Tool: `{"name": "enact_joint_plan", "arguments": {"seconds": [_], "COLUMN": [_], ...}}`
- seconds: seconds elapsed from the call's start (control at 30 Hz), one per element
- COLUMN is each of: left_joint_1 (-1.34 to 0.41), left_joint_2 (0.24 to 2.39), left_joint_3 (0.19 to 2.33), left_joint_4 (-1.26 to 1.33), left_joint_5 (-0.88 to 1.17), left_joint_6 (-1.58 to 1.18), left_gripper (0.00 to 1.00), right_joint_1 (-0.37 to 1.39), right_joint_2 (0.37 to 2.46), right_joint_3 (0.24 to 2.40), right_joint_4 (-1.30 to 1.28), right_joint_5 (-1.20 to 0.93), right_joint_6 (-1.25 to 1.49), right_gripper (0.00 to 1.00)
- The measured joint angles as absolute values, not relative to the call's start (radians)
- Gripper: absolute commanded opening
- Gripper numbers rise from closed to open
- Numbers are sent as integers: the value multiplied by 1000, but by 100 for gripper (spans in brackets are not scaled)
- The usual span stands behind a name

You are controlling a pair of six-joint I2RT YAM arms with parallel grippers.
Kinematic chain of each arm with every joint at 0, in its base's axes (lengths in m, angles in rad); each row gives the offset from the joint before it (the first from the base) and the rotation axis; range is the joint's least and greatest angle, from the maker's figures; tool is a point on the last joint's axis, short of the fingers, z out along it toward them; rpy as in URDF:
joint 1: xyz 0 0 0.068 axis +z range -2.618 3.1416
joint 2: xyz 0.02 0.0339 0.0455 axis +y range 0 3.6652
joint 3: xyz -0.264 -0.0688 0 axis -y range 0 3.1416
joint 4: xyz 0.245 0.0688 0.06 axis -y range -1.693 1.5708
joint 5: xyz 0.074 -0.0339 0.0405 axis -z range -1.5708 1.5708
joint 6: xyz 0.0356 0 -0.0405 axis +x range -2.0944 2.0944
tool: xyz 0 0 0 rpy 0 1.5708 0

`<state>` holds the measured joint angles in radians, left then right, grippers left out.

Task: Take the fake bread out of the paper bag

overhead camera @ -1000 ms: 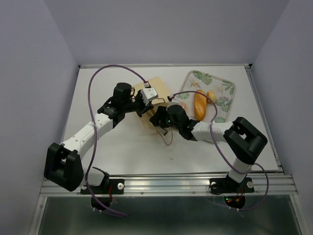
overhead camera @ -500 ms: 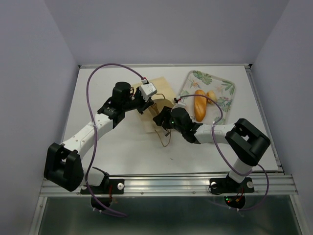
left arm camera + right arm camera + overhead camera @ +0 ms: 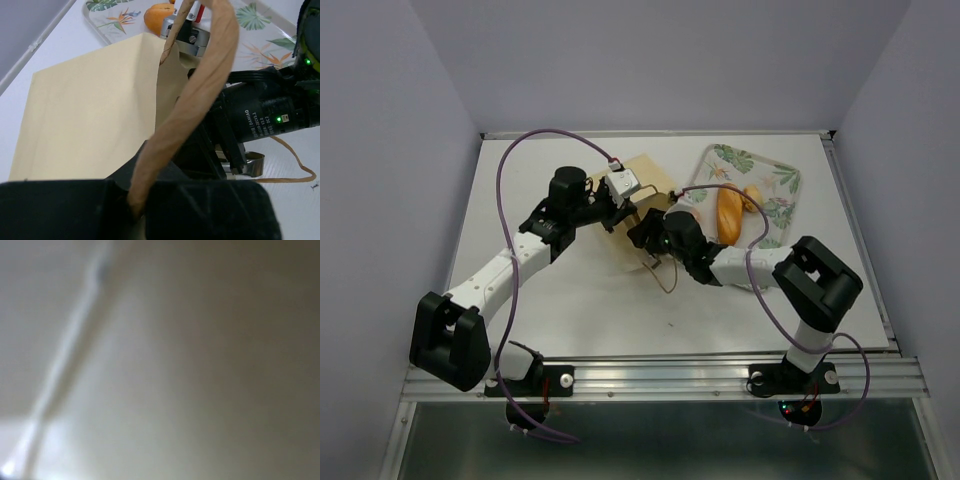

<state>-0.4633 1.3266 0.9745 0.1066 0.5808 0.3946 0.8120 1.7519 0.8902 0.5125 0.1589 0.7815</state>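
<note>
Blocking the right part of my left wrist's view is my own right arm (image 3: 260, 115), its black wrist reaching into the mouth of the paper bag (image 3: 90, 100). The bag lies on its side on the white table (image 3: 570, 300). My left claw (image 3: 134, 202) is clamped tight on one twisted cord handle (image 3: 200, 85), which bows in a loose loop from it up to the bag's upper lip. The other handle (image 3: 665, 278) trails loose on the table in front of the mouth. My right claw (image 3: 646, 230) is buried in the bag. Its camera gives only a blur of tan paper, so I cannot tell whether its fingers, about half open, have anything.

Just right of the bag sits the floral tray (image 3: 780, 180). The long golden loaf (image 3: 728, 212) and the round orange bun (image 3: 752, 195) lie side by side on it. The bag's inside is hidden from me. A purple cable (image 3: 550, 140) arches over my left arm.
</note>
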Motion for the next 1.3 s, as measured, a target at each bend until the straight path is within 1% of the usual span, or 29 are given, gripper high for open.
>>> {"name": "enact_joint_plan", "arguments": {"seconds": [0.3, 0.5, 0.8, 1.07, 1.23, 1.3], "left_joint_1": [-463, -464, -503, -517, -515, -515], "left_joint_2": [1329, 1357, 1361, 1332, 1311, 1308], "left_joint_3": [974, 974, 962, 926, 924, 924], "left_joint_4": [99, 118, 198, 204, 204, 206], "left_joint_5": [586, 577, 482, 466, 458, 457], "left_joint_6": [392, 362, 279, 280, 286, 287], "left_gripper": [0, 0, 0, 0, 0, 0], "right_joint_1": [806, 807, 820, 825, 831, 834], "right_joint_2": [1805, 1834, 1853, 1889, 1895, 1904], "right_joint_3": [935, 933, 906, 936, 966, 981], "right_joint_4": [505, 520, 580, 576, 564, 562], "right_joint_5": [120, 28, -53, -6, 55, 68], "right_joint_6": [752, 721, 674, 649, 654, 655], "right_gripper": [57, 57, 60, 63, 63, 62]}}
